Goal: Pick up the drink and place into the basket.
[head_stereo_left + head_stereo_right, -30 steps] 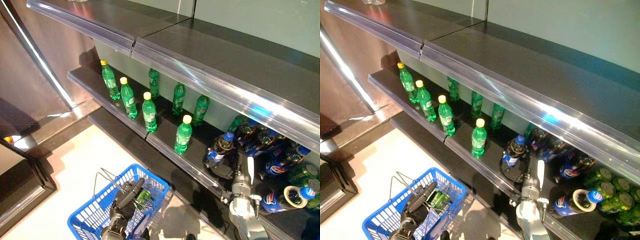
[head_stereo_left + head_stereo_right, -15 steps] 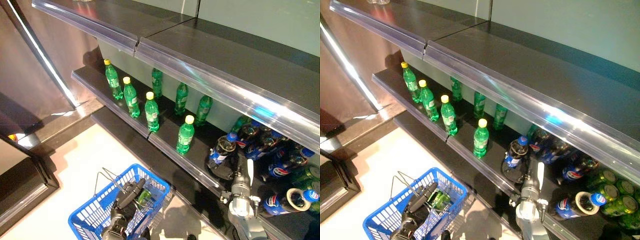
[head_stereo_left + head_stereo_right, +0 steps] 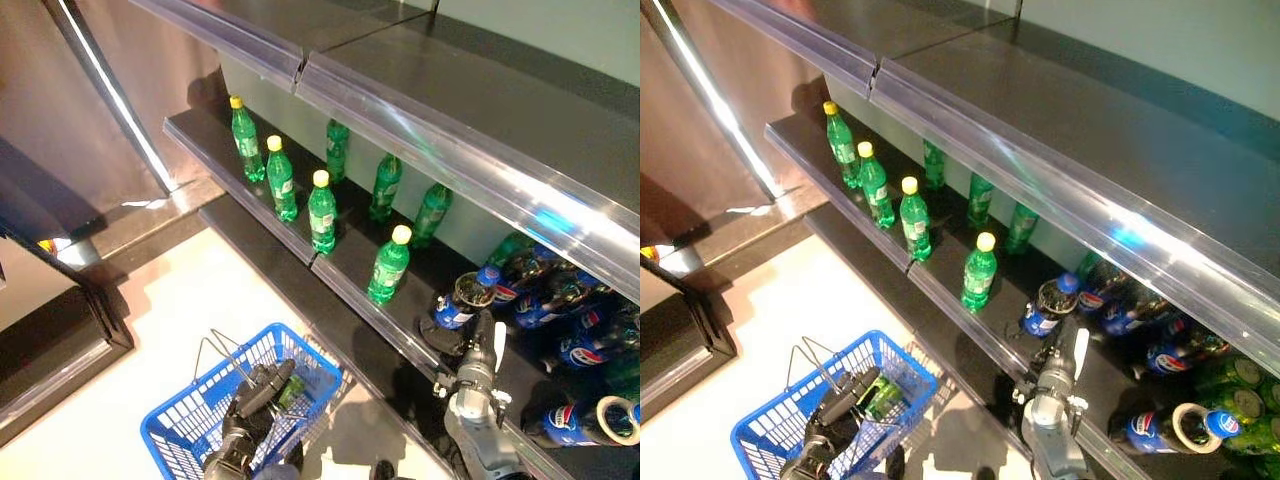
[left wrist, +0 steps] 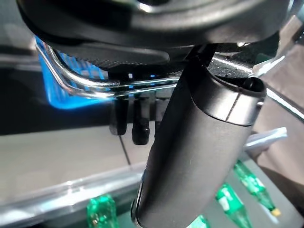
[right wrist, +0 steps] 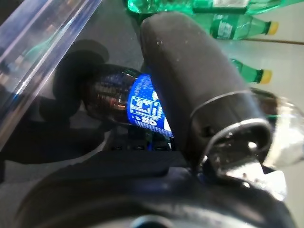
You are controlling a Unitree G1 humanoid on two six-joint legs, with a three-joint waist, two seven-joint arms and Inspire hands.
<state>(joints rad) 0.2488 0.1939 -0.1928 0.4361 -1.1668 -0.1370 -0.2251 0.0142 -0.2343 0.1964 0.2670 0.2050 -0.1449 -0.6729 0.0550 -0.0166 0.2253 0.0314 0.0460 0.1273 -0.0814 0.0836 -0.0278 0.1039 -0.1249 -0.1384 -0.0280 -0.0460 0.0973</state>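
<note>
Since the earlier pictures the whole scene has slid right and up in both eye views, so the camera has shifted; the right hand [image 3: 452, 335] stays at the same dark cola bottle with the blue cap [image 3: 461, 307], which stands on the lower shelf [image 3: 352, 285] at the head of a cluster of cola bottles. In the right wrist view the thumb [image 5: 199, 85] lies across the bottle's blue label [image 5: 145, 105]; the fingers on the far side are mostly hidden, so whether the hand has closed in a clasp round the bottle or not can't be said surely. The left hand [image 3: 255, 390] has its fingers hooked round the wire handle [image 4: 85, 85] of the blue basket [image 3: 175, 435], which hangs low above the pale floor and holds a green bottle [image 3: 290, 392]. Green bottles with yellow caps [image 3: 322, 212] stand along the same shelf, the nearest close to the cola.
</note>
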